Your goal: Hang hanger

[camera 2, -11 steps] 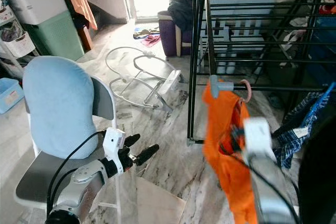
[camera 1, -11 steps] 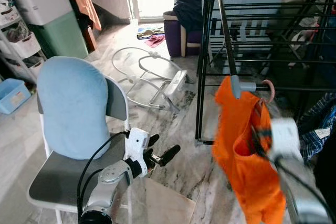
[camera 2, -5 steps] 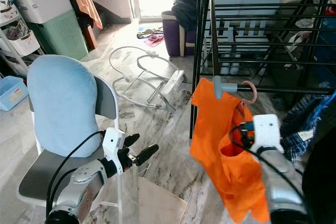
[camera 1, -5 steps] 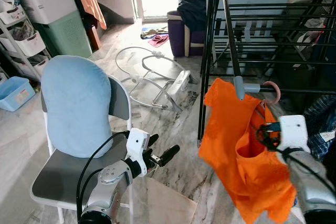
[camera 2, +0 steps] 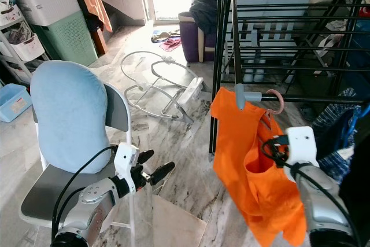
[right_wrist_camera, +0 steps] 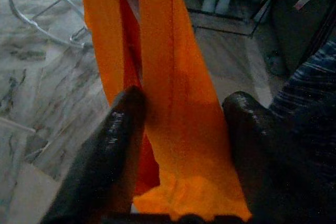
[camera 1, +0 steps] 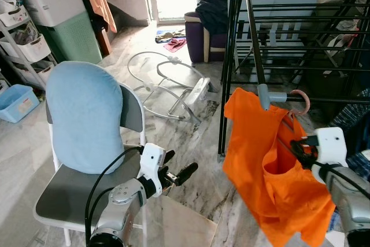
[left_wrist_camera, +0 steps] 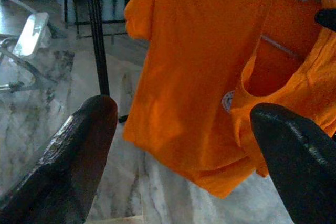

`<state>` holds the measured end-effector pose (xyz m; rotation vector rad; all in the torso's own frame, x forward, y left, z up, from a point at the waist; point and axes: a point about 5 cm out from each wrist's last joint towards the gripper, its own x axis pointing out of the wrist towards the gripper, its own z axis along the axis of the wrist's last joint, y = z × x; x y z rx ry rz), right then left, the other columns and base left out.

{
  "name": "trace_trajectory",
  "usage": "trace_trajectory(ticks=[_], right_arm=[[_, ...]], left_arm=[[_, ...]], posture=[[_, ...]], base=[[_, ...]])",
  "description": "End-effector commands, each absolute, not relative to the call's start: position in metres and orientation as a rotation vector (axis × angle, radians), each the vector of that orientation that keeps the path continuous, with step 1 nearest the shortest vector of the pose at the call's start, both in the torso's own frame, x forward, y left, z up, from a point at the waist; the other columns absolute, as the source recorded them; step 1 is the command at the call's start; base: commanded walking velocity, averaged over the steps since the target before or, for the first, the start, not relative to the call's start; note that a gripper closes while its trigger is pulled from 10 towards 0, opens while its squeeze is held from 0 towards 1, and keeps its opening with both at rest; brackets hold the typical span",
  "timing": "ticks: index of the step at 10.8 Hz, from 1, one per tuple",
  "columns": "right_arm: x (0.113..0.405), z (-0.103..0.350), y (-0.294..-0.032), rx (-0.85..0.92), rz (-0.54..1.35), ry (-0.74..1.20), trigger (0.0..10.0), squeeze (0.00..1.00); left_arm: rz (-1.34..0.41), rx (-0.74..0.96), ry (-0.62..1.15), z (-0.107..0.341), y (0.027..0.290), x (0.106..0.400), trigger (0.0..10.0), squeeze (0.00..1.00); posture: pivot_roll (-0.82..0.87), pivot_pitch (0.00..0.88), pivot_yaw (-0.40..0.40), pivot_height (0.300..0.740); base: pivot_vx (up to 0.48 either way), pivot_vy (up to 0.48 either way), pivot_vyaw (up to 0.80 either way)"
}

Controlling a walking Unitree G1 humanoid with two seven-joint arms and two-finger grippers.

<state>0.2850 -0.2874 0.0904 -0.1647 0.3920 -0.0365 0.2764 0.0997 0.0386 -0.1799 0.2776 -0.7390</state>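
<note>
One orange T-shirt on a pink-hooked hanger (camera 1: 296, 100) hangs from a rail of the black metal drying rack (camera 1: 300, 39). Right hand (right_wrist_camera: 178, 124) open around the shirt's fabric; left hand (camera 1: 176, 172) open, idle. Risk: tugging cloth could unseat the hook. Hook points up; garment's long axis hangs down, skewed

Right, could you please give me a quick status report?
Left tool open, idle by the chair. Right tool astride the orange shirt. Hanger hook at the rack bar.
</note>
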Motion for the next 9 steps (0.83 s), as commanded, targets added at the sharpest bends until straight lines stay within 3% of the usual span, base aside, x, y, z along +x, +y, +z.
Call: trace_trajectory(ticks=[1, 9], right_arm=[[0.2859, 0.0912, -0.2895, -0.156, -0.028, 0.404, 0.0, 0.0], [0.2838, 0.0868, -0.2962, -0.165, -0.008, 0.444, 0.0, 0.0]], left_arm=[[-0.733, -0.159, 0.283, 0.0378, 0.1018, 0.278, 10.0, 0.0], [-0.735, -0.152, 0.294, 0.0327, 0.1003, 0.2772, 10.0, 0.0]], posture=[[-0.2, 0.004, 0.067, 0.74], [-0.2, 0.001, 0.062, 0.74]], base=[[0.0, 0.0, 0.0], [0.0, 0.0, 0.0]])
